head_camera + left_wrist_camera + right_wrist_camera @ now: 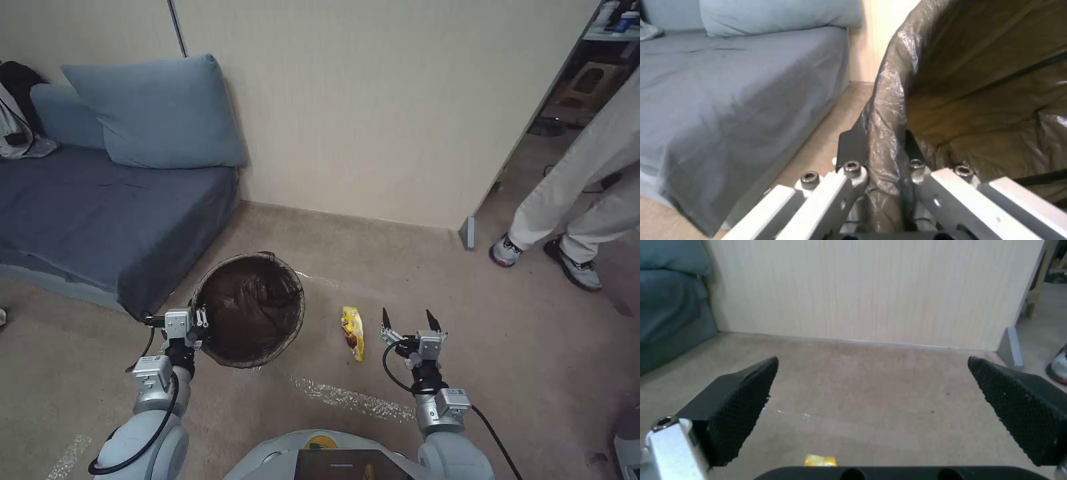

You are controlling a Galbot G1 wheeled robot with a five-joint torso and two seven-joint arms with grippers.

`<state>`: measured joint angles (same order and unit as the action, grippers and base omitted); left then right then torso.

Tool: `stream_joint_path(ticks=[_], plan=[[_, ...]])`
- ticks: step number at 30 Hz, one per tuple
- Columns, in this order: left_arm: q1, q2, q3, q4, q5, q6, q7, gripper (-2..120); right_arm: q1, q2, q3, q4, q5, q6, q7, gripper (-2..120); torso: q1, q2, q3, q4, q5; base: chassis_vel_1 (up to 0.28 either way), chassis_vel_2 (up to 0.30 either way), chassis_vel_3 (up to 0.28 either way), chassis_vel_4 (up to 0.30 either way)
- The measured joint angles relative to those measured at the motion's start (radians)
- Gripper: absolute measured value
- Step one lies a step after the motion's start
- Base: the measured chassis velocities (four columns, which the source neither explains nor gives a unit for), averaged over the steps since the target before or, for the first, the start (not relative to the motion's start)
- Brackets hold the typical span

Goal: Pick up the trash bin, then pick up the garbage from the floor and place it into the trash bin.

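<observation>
Yellow wrapper (353,331) beside trash bin (250,310)

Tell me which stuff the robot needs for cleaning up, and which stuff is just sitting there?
Needed for the job:
trash bin, held at its rim by the left gripper
yellow wrapper on the floor
right gripper, open, hanging beside the wrapper

Just lying about:
blue couch
cushions
grey-and-black clothing on the couch
</observation>
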<state>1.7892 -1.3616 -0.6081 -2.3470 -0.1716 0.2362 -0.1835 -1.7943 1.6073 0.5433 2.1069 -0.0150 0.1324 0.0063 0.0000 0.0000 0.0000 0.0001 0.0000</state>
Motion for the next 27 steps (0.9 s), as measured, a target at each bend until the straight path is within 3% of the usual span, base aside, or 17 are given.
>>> stream_joint_path(ticks=[8,23,27], plan=[[-0.004,0.0,-0.002,0.003,-0.001,0.0,0.0,0,0.007,-0.011,0.0,-0.007,0.001,-0.004,0.0,100,0.0,0.0,0.0,-0.0002,0.0,-0.071,0.066,0.065,-0.07],[-0.003,0.01,-0.01,-0.002,-0.007,0.006,0.0,0,0.126,-0.14,0.0,-0.109,0.066,-0.126,-0.025,100,0.0,0.0,0.0,-0.0001,0.0002,0.0,0.0,0.0,0.0],[-0.002,0.018,-0.022,-0.005,-0.016,0.008,0.0,0,0.181,-0.21,-0.015,-0.145,0.117,-0.18,-0.027,100,0.0,0.0,0.0,0.0001,0.0001,0.0,0.0,0.0,0.0]])
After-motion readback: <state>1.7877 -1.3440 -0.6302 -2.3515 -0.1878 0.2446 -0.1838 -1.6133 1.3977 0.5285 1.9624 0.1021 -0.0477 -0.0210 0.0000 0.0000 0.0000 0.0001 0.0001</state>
